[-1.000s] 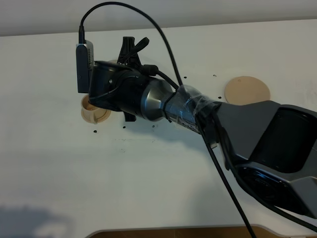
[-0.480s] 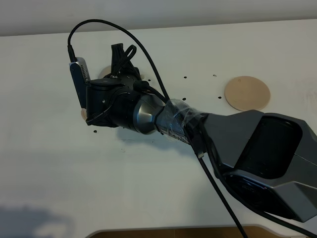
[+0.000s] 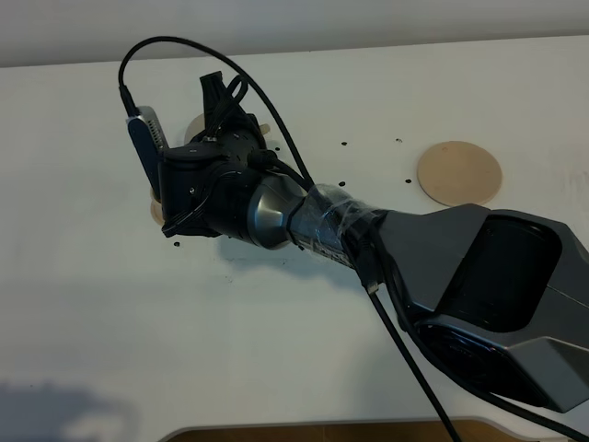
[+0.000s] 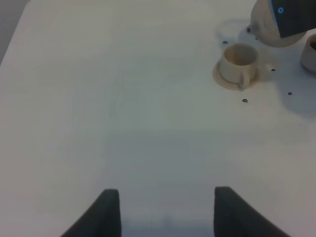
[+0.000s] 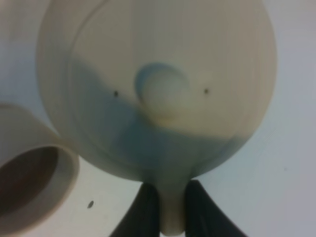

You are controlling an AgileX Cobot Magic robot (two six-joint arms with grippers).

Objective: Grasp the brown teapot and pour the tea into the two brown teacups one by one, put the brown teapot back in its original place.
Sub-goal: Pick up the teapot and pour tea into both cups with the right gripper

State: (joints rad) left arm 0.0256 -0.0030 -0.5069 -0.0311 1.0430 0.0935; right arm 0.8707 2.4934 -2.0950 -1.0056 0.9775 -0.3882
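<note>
Now | right pincer (image 5: 170, 197) clamped on lidded teapot (image 5: 158, 59) | left pincer (image 4: 166, 193) apart | teacup (image 5: 29, 192) alongside

readable text: none | labels, brands: none legible | numbers, signs: none legible in any view

White tabletop (image 3: 110, 322), scattered dark specks (image 3: 398, 141); pale wall (image 3: 414, 18) behind; even light.

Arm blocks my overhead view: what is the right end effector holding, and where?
The right end effector grips the brown teapot by its handle.
</note>
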